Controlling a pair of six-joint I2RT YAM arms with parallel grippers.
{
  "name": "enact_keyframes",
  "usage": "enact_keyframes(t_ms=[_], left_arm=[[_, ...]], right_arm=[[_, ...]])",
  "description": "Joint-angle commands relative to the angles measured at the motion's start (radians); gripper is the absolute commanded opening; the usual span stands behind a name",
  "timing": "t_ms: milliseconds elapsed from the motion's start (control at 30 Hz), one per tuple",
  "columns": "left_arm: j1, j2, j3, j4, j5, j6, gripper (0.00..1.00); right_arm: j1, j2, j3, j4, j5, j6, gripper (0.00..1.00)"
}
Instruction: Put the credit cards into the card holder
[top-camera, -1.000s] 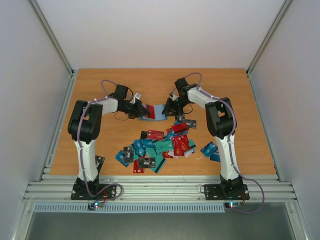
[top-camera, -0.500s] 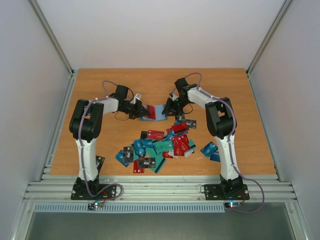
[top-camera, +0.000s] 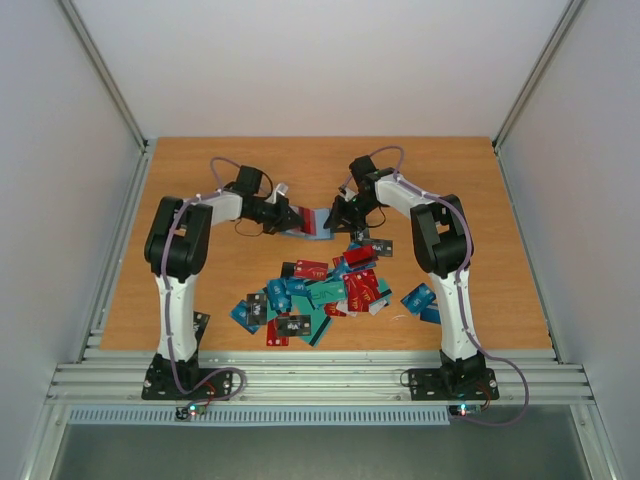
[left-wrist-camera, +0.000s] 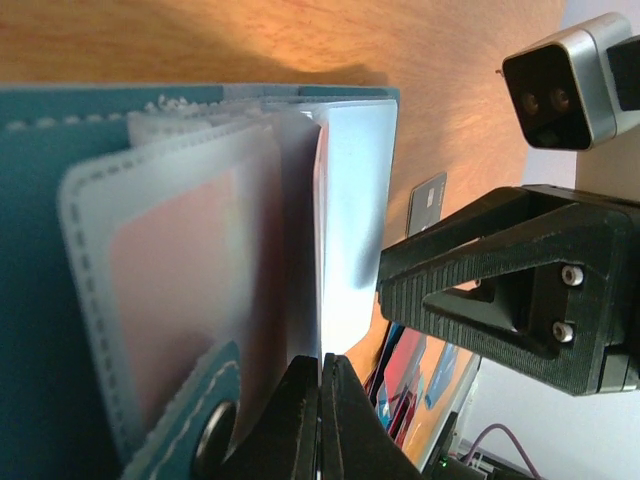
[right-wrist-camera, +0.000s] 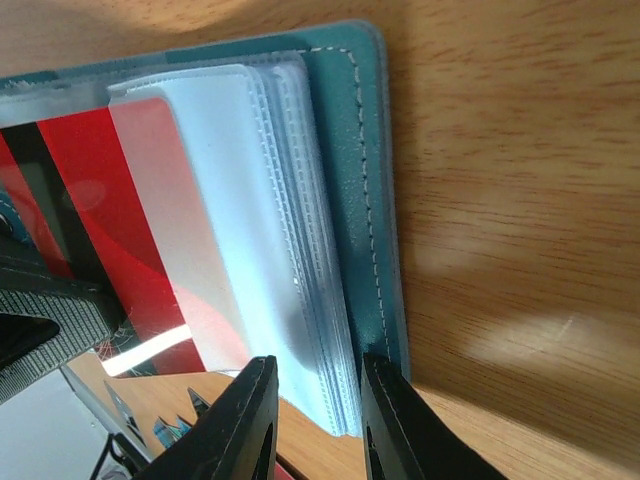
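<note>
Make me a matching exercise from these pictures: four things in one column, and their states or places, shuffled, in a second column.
Column one
1. left pincer
2. right pincer
3. card holder
4. loose credit cards

Column two
a. heaped on the table
b. shut on a red card
c. lying open, teal cover showing
d. closed around the clear sleeves

Pairs: 1-b, 2-d, 3-c, 4-a
</note>
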Motion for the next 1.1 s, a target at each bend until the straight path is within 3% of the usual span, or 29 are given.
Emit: enact_keyframes(t_ms=[0, 233, 467, 900, 1067], left_arm=[[-0.026, 0.039, 0.052, -0.023, -0.003, 0.000, 0.00], [-0.044, 0.070, 0.115, -0.145, -0.018, 0.064, 0.00], [-0.053, 0.090, 0.197, -0.340, -0.054, 0.222, 0.01], [-0.053, 0.056, 0.244, -0.465, -0.165, 0.263, 0.40], [-0.053, 0.033, 0.282, -0.534, -0.231, 0.271, 0.50]], right_arm=[[0.021, 0.008, -0.023, 0.004, -0.006, 0.021, 0.25], [0.024, -0.001, -0.025, 0.015, -0.014, 0.033, 0.25], [0.024, -0.016, -0.021, 0.012, -0.013, 0.031, 0.27], [0.022, -0.041, -0.007, -0.007, -0.002, 0.017, 0.35], [0.022, -0.054, -0.005, -0.012, 0.006, 0.012, 0.36]])
